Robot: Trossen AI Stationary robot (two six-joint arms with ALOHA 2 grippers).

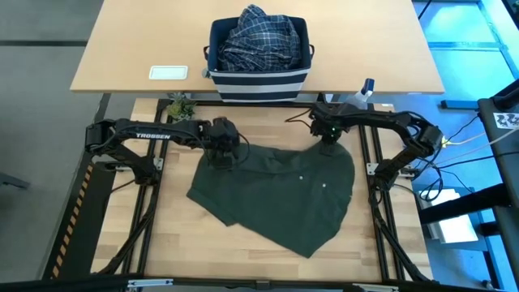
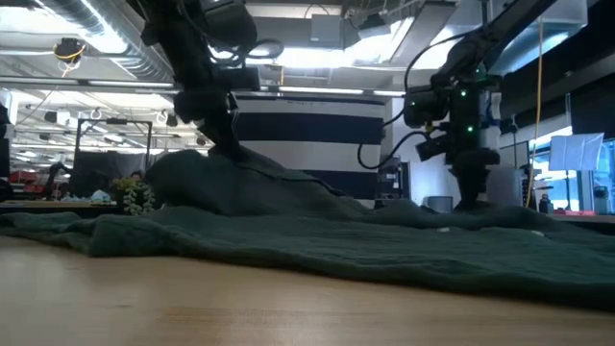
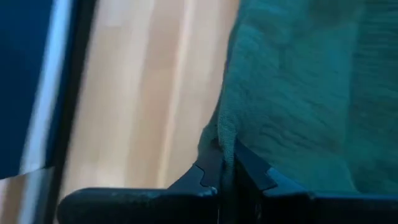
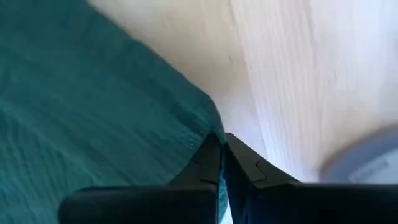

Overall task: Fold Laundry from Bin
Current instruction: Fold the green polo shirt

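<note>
A dark olive-green garment (image 1: 276,191) lies spread on the wooden table, its far edge running between my two grippers. My left gripper (image 1: 220,158) is shut on the garment's far left part, which rises in a hump (image 2: 207,173) in the low view. My right gripper (image 1: 328,139) points down and is shut on the far right corner. Beyond the table's far edge stands the bin (image 1: 258,81), navy with white stripes, with a blue-and-white plaid shirt (image 1: 259,36) heaped inside it. My left gripper pinches the garment's far left edge (image 3: 225,132) between its two fingers, slanting down from the far left. The cloth there is raised off the table and slopes down to the rest, which lies flat. One layer or several, I cannot tell. My right gripper pinches the garment's far right corner (image 4: 210,124) between its two fingertips, from above, pointing down. The corner sits close to the table (image 4: 292,93), and the cloth beside it lies slack.
A clear spray bottle (image 1: 365,89) stands just beyond my right gripper. A small plant (image 1: 180,105) stands at the far left, and a white card (image 1: 169,72) lies on the farther table. Bare wood (image 1: 235,255) shows near the front edge.
</note>
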